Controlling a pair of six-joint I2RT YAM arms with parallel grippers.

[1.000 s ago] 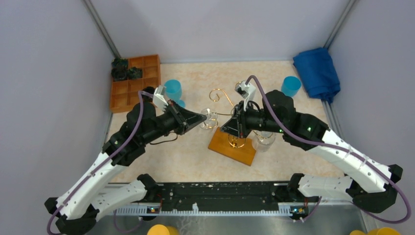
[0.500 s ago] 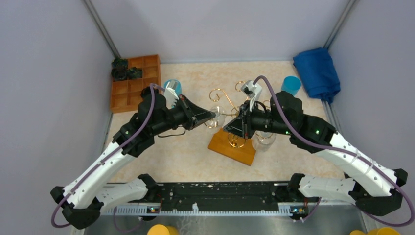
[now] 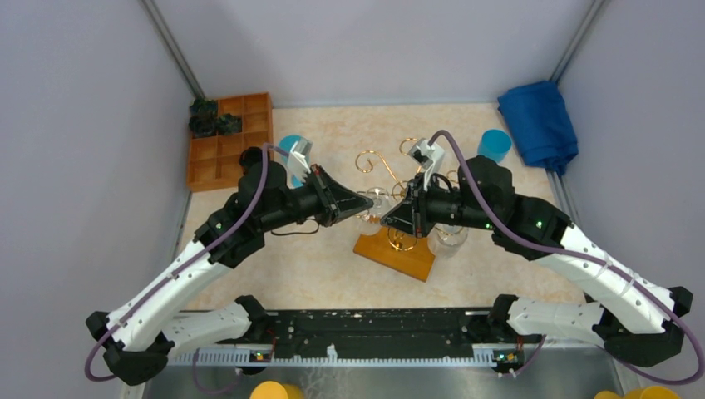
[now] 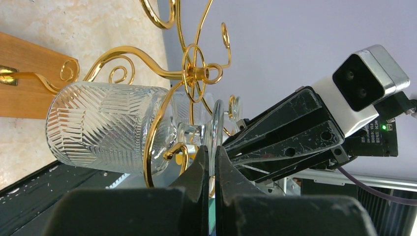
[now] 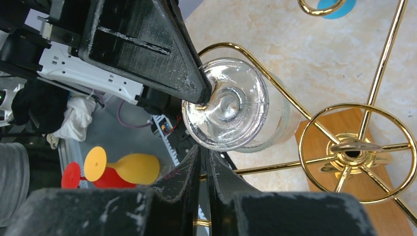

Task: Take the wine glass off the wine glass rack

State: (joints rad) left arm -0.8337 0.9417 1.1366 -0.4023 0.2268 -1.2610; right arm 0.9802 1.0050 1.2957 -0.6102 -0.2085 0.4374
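Wine glass (image 3: 378, 199) is on the wine glass rack (image 3: 372, 158) in the top view. It sits directly at the tip of the left gripper (image 3: 367, 202) and just to the left of the right gripper (image 3: 387, 219). The two grippers point at each other with the glass between them. The wooden base (image 3: 407, 259) of the rack lies just below the right gripper's tip, and a second glass (image 3: 449, 239) is seen close under the right wrist. A blue cup (image 3: 495, 145) and a blue cloth (image 3: 539, 125) are well apart from the right gripper, behind it toward the far side of the table (image 3: 332, 274). In the left wrist view, the left gripper (image 4: 210, 156) is almost closed. The thin round foot (image 4: 215, 123) of the glass enters edge-on into the narrow gap between its fingers (image 4: 199, 169), so it appears to pinch the foot. The patterned bowl (image 4: 108, 128) lies ahead and to the left of the fingertips, cradled in a curled gold arm of the rack (image 4: 196, 71). The right gripper (image 4: 231, 144) comes from the right, its tip just beside the foot. In the right wrist view, the right gripper (image 5: 200, 160) is also narrow. A gold wire of the rack (image 5: 351, 147) runs into the gap, so it appears clamped on this wire. The foot of the glass (image 5: 228, 110) is just ahead of its fingertips, and the tip of the left gripper (image 5: 199, 93) touches the rim of the foot from the upper left. A yellow goblet (image 5: 123, 167) is seen far to the left of the fingers.
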